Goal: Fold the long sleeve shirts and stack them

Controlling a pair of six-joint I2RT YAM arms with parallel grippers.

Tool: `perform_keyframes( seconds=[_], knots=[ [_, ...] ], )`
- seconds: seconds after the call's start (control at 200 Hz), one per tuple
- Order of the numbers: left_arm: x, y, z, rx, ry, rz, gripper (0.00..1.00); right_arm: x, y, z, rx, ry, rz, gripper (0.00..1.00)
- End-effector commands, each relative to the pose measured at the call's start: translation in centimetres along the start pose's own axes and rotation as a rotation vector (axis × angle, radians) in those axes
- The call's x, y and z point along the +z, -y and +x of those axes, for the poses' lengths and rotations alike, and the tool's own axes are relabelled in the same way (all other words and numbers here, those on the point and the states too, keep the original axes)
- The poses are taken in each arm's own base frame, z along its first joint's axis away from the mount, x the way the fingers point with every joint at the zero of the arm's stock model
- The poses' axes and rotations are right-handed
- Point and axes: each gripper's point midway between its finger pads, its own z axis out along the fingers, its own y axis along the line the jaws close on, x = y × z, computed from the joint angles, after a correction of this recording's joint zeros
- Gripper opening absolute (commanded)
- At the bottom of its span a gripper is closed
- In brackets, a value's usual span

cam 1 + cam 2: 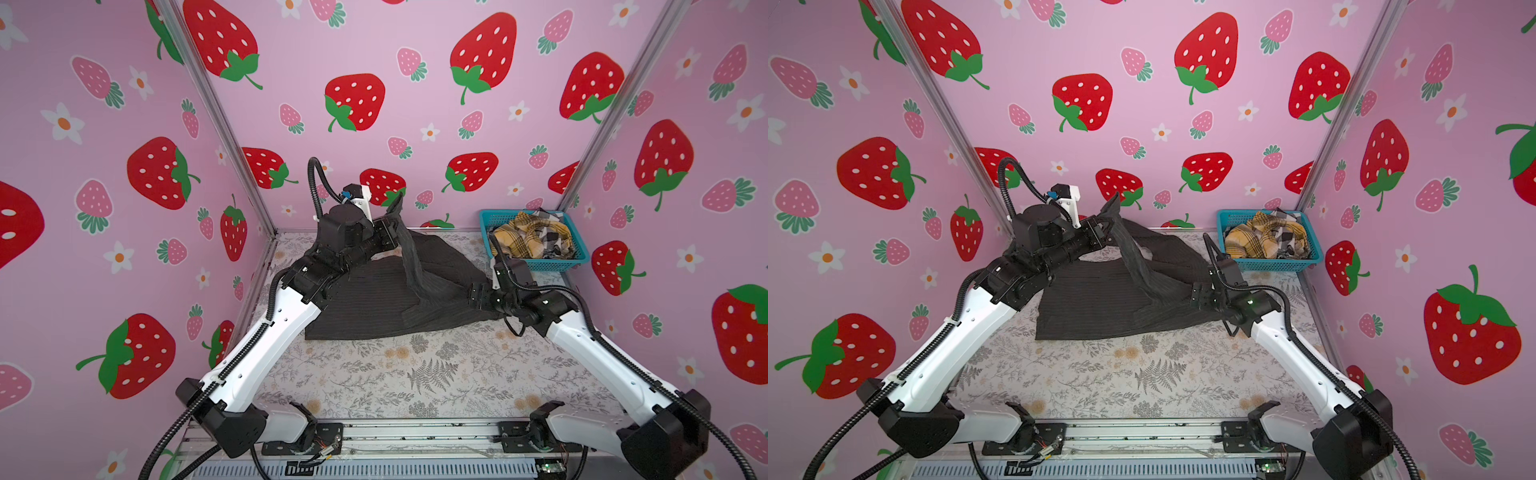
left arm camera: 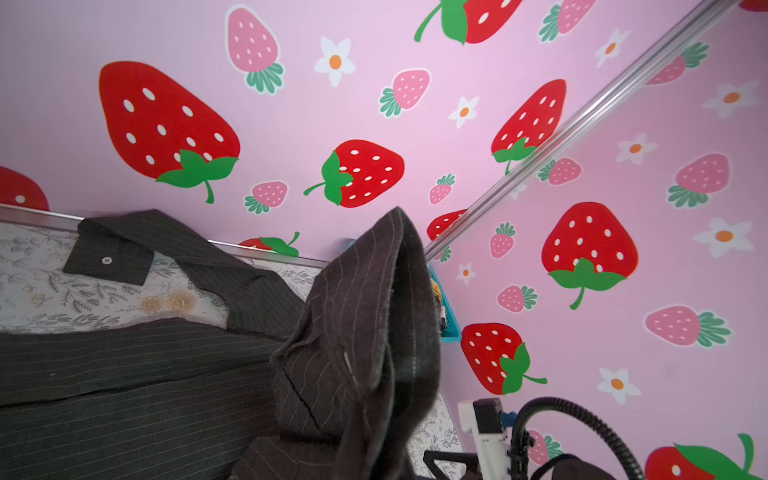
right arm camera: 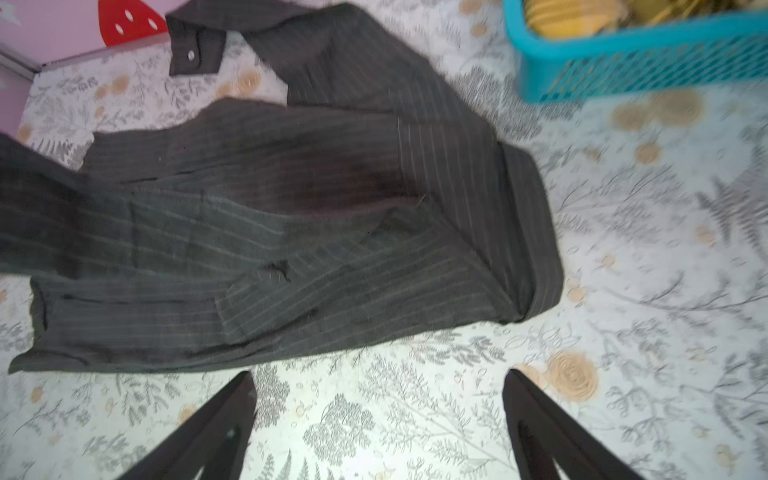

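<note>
**Left fingers pinching sleeve; right fingers spread, empty**

Left pair is pressed together on the sleeve end and holds it up off the table near the back wall. The cloth drapes from there down onto the charcoal pinstripe shirt. In the left wrist view the fabric is bunched over the grip, so the fingers themselves are hidden.

Right pair hovers well above bare table just in front of the shirt's right part, gripping nothing.

The shirt lies mostly flat on the far half of the table, with the other sleeve's cuff out toward the back wall.

Progress, my read: early.
- The first shirt is mid sleeve-fold and its body folds aren't done.
- The mustard plaid shirt and black-white check shirt sit crumpled in the teal mesh basket at back right.
- No stack yet.
</note>
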Motion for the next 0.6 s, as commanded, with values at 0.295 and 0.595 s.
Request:
perform_keyframes(
  seconds=[0.295,0.595],
  knots=[
    [1.4,-6.2,-1.9,-0.118,0.086,-0.167,0.0,9.0,-3.1,0.9,0.133,-0.133,-0.216,0.85],
    [3.1,-1.4,1.8,0.005,-0.147,0.369,0.0,8.1,-6.4,-4.7,0.105,-0.058,-0.374,0.87]
  ],
)
